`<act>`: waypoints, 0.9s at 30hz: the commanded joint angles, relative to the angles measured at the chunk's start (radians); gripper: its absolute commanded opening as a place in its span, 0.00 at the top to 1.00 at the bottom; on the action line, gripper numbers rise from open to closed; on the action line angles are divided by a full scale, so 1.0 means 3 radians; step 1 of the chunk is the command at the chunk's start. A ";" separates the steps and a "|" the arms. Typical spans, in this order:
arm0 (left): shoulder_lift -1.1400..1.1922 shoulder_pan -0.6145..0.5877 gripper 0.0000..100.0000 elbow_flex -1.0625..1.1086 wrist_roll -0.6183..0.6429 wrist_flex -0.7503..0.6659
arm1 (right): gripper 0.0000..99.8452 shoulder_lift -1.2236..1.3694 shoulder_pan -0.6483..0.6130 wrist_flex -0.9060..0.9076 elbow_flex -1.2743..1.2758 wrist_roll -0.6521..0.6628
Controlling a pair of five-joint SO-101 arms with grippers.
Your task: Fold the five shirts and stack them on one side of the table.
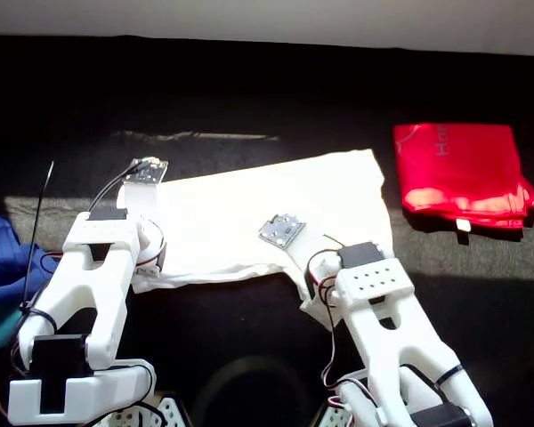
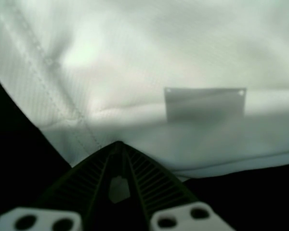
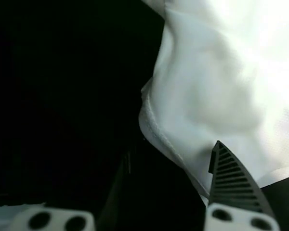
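A white shirt [image 1: 267, 213] lies spread flat across the middle of the black table. My left arm [image 1: 98, 285] stands at its left edge. In the left wrist view my left gripper [image 2: 118, 144] is shut, its tips meeting on the hem of the white shirt [image 2: 173, 57]. My right arm [image 1: 383, 302] stands at the shirt's front right corner. There my right gripper [image 3: 173, 163] is open, with the folded edge of the white shirt [image 3: 207, 96] lying between its fingers. A folded red shirt [image 1: 463, 173] lies at the back right.
A crumpled blue shirt [image 1: 0, 258] lies at the table's left edge, beside my left arm. The black table [image 1: 249, 98] stretches behind the white shirt. A strip of black table separates the white shirt from the red one.
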 commanded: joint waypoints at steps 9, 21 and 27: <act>0.0003 0.0013 0.99 0.0008 0.0015 -0.0046 | 0.75 0.0524 0.0192 -0.0770 0.0350 0.0179; 0.0003 0.0013 0.99 0.0013 0.0015 -0.0041 | 0.98 0.1383 0.0688 -0.0892 -0.0361 0.0174; 0.0003 0.0013 0.99 0.0013 0.0015 -0.0041 | 0.99 0.1220 0.0688 -0.0524 -0.0560 0.0179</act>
